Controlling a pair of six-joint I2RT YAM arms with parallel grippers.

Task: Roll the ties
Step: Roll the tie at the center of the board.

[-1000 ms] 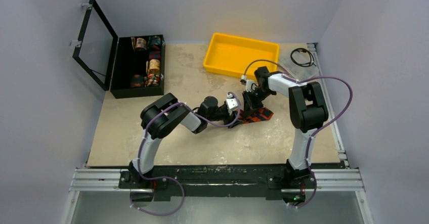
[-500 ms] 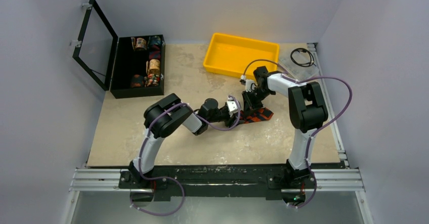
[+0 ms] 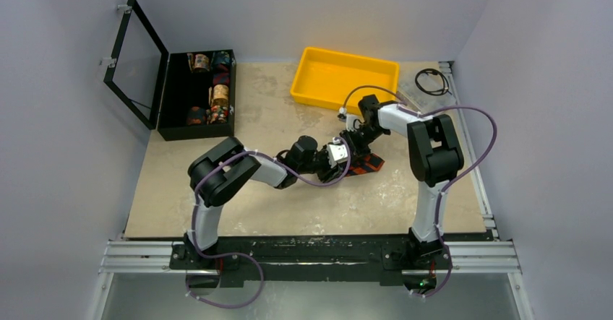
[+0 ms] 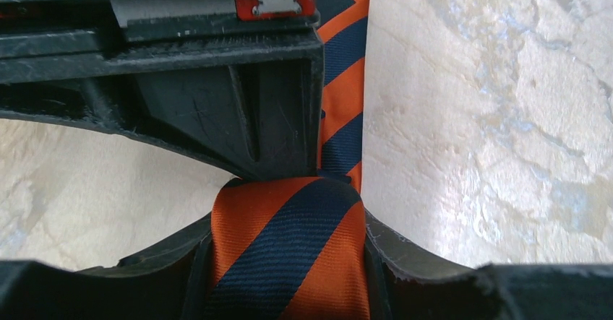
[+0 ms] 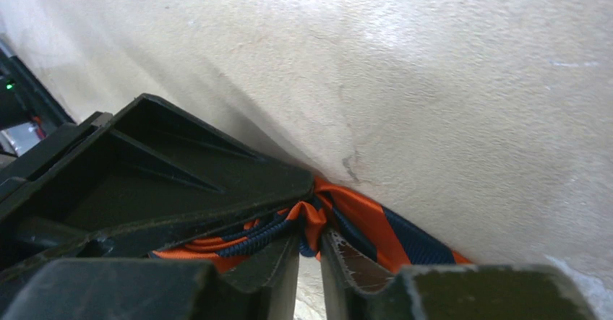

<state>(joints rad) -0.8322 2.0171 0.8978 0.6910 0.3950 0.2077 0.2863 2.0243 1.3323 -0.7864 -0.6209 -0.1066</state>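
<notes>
The tie (image 3: 367,163) has slid left, mid tabletop (image 3: 325,212); left gripper (image 4: 285,212) clamps it, while the right gripper (image 5: 311,262) is barely parted, its hold unclear.

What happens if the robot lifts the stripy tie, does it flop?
Probably floppy: the tie bunches into soft folds at the right hand's fingertips. It likely unrolls if let go; its tail lies loose on the table.

The table (image 3: 181,190), with a beige mottled top, is enclosed on three sides by plain pale grey walls (image 3: 58,154). Aluminium rails (image 3: 491,255) are fixed along its near edge. The surface is lit softly and evenly.
</notes>
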